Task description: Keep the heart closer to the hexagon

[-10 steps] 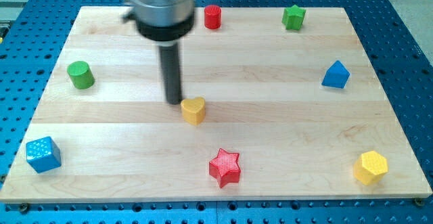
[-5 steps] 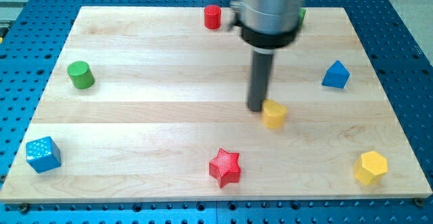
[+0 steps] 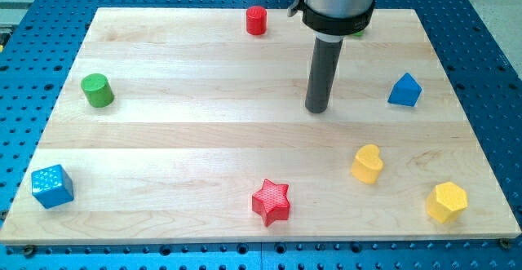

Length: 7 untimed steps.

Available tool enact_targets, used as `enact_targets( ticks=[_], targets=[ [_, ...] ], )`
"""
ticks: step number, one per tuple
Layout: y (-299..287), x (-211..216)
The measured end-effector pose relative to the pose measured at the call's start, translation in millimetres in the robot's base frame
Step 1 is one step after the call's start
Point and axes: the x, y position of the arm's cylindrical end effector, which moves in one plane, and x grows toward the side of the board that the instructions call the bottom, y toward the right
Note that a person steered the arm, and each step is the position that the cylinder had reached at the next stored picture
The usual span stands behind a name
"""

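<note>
Since no fingers are fitted, nothing can be spread or pinched; only my tip point(image 3: 317, 111) is offered, set down on the wooden board point(image 3: 163, 139) and touching no block. Well below it, toward the view's right, the yellow hexagon point(image 3: 447, 201) is seen, and the yellow heart point(image 3: 367, 164) lies between tip and hexagon, near the latter but apart. The heart is judged light, rigid and easily slid; contact is best made on its upper-left flank, pushing toward the hexagon.
</note>
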Motion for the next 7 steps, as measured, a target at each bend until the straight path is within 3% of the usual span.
enact_targets(
  ticks=[2,3,4,6,7],
  targets=[
    [65.9,49.1],
    [49.6,67.0],
    [74.3,87.6],
    [20.3,102.8],
    [61.9,127.8]
  ],
)
